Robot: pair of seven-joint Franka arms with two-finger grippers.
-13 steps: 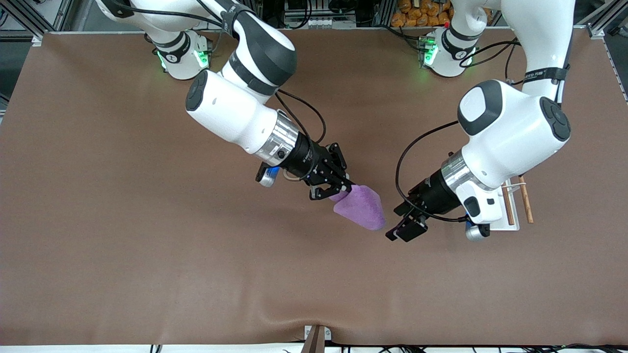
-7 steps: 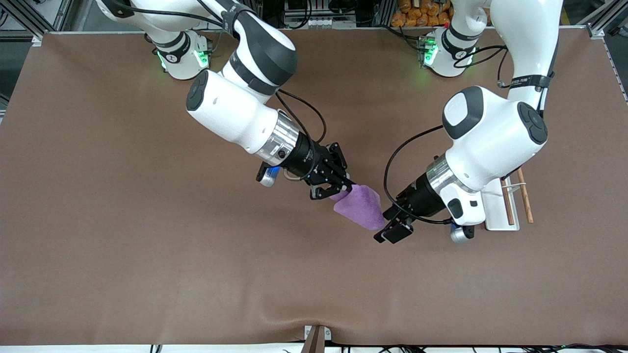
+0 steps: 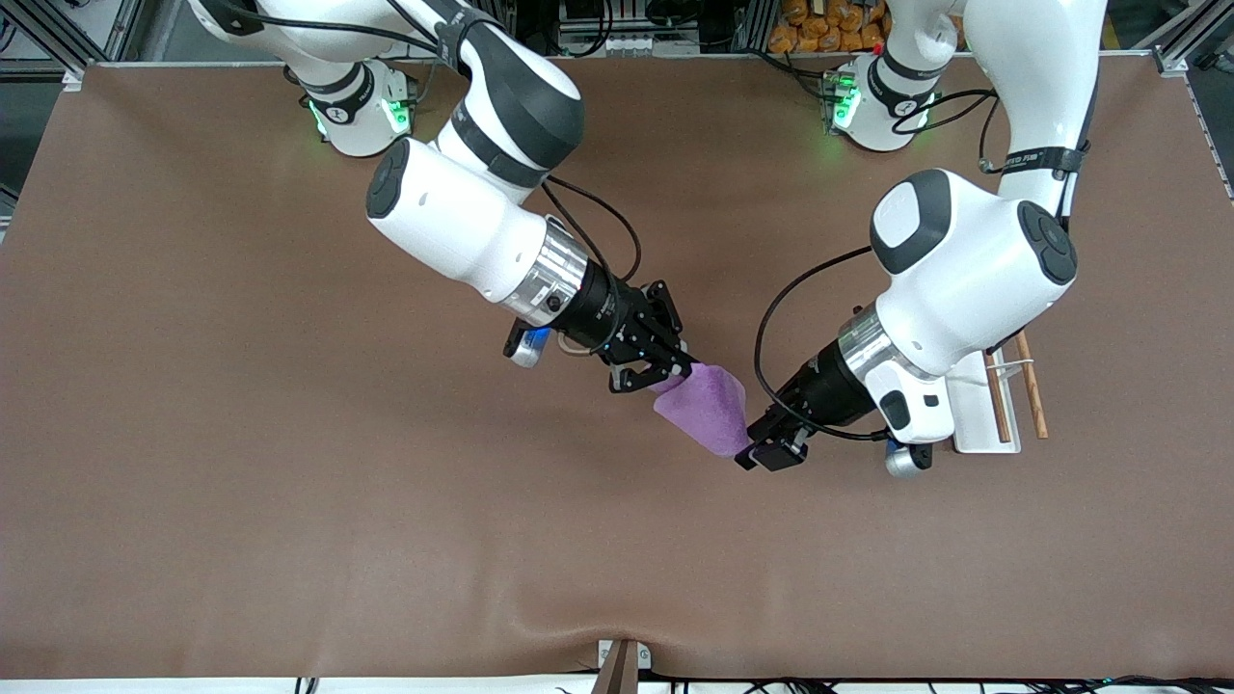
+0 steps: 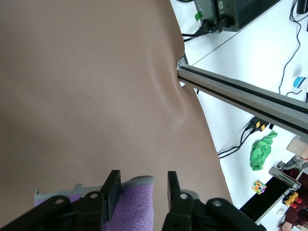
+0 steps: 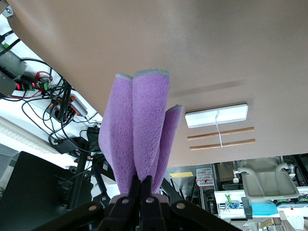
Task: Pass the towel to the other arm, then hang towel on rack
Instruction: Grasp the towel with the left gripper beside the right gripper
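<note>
The right gripper [image 3: 658, 376] is hanging over the middle of the table [image 3: 241, 434], its 2 fingers pressed tight together on one bunched end of the towel [image 3: 709, 410]. In the right wrist view the fingertips [image 5: 139, 185] are meeting with no gap, and the purple cloth [image 5: 139, 144] is fanning out from them in 3 folded lobes with grey edging.

From that grip the towel is stretching out in the air toward the left arm's end of the table, clear of the surface, and its free end is reaching the left gripper [image 3: 755, 453]. In the front view the left gripper is sitting right at the cloth's tip. In the left wrist view its 2 fingers [image 4: 111, 192] are standing slightly apart with the towel's edge [image 4: 137, 204] lying in the gap between them; the fingers are not pressing the cloth flat, and whether the pads are touching it I cannot tell.

Farther out toward the left arm's end, the rack [image 3: 1003, 410] is standing on the table, partly hidden under the left arm's wrist. Its white base and 2 brown rods are showing, and a thin wire is crossing the rods. In the right wrist view the rack [image 5: 219, 115] is showing right beside the towel.
</note>
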